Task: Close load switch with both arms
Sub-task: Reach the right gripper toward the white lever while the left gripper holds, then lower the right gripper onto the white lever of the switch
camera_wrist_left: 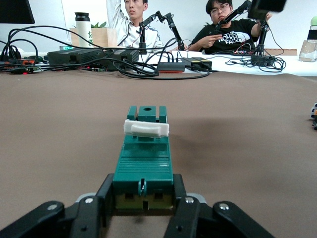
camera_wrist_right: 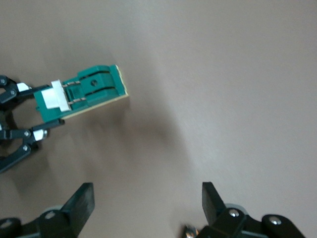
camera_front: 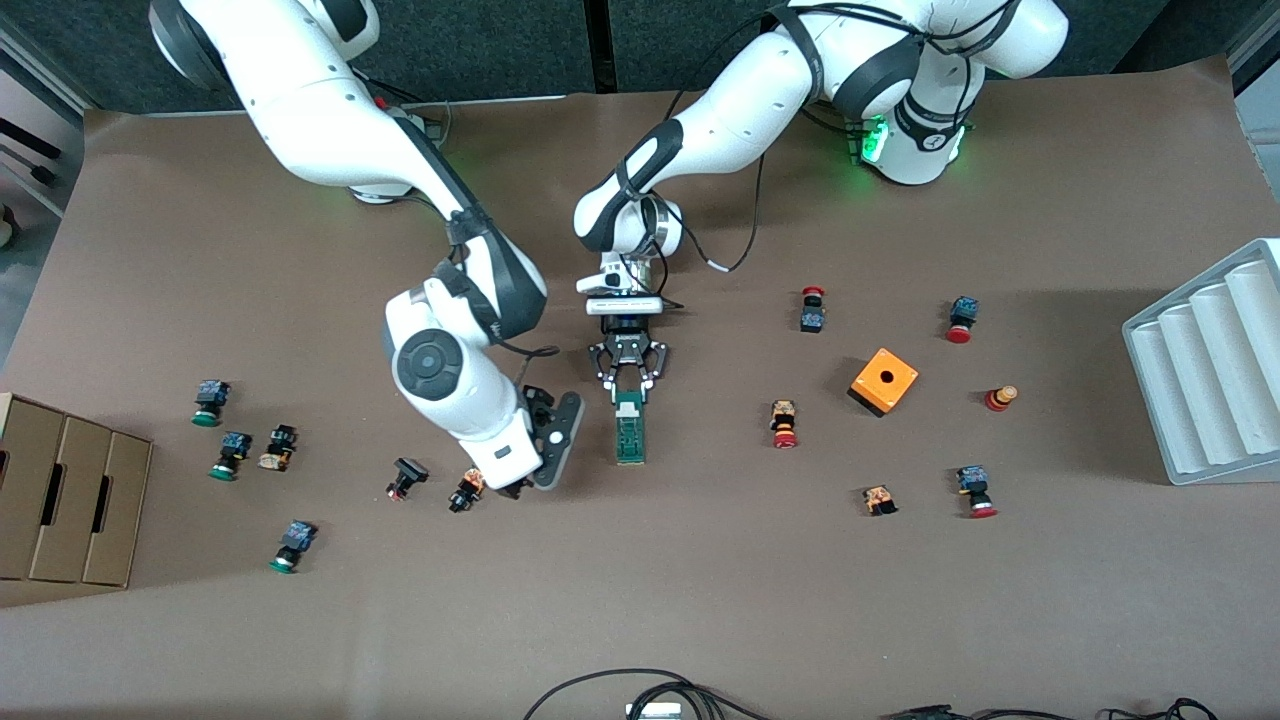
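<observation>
The load switch (camera_front: 630, 432) is a narrow dark-green block that lies flat on the brown table near its middle. My left gripper (camera_front: 628, 385) is shut on the end of it that lies farther from the front camera. In the left wrist view the switch (camera_wrist_left: 144, 163) sits between my left gripper's (camera_wrist_left: 143, 204) fingers, its white piece (camera_wrist_left: 146, 129) near the free end. My right gripper (camera_front: 552, 435) is open and empty, well above the table beside the switch, toward the right arm's end. The right wrist view shows its spread fingers (camera_wrist_right: 81, 204) and the switch (camera_wrist_right: 84, 94) apart from them.
An orange box with a hole (camera_front: 884, 380) and several push buttons (camera_front: 784, 424) lie toward the left arm's end. More push buttons (camera_front: 467, 490) lie by my right gripper. A cardboard box (camera_front: 60, 500) and a white ridged tray (camera_front: 1210, 370) stand at the table's two ends.
</observation>
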Robot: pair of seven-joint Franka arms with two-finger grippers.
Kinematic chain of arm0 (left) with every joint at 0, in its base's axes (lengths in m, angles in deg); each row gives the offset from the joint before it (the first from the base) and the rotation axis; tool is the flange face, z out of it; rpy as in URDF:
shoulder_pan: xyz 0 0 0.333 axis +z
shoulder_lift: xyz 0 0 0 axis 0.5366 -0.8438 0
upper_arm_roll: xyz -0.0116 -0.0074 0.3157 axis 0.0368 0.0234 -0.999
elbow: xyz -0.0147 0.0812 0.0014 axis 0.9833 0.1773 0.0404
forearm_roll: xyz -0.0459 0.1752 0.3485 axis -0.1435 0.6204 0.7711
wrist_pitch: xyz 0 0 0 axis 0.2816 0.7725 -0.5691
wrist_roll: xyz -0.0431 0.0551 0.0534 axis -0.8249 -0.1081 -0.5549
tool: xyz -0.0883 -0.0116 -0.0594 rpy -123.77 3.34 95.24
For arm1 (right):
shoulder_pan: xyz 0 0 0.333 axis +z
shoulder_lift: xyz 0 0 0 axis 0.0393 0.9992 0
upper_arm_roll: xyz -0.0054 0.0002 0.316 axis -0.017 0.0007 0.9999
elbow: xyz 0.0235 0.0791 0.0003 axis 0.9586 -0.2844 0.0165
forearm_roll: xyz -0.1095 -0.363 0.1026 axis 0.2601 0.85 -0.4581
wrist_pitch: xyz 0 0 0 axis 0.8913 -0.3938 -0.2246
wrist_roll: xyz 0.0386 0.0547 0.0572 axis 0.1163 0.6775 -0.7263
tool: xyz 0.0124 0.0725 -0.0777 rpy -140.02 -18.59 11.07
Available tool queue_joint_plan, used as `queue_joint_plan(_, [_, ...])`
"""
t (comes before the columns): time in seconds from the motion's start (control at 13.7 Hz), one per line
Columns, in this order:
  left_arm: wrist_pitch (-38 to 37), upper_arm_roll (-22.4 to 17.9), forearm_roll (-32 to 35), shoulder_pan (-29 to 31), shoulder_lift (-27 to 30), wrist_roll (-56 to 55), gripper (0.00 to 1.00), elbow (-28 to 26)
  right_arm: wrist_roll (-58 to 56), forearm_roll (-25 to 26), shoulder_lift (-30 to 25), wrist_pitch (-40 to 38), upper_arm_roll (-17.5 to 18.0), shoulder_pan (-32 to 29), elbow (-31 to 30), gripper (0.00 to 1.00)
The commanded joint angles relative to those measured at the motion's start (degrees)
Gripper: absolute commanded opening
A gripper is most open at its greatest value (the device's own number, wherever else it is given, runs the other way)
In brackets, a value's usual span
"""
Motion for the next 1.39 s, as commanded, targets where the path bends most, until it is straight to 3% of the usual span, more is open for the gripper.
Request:
queue_joint_plan(0.0, [0.68,-0.36,0.72,-0.42,-1.83,-0.58,0.5,1.6,-1.36,-1.28,2.22,3.22,-0.64,1.69,0.56,0.97])
queue_joint_plan(1.31, [0.68,-0.36,0.8,-0.42,-2.27,-0.84,0.49,1.52,-0.57,-0.84,8.9,15.18,-0.91,10.4,0.65,0.94])
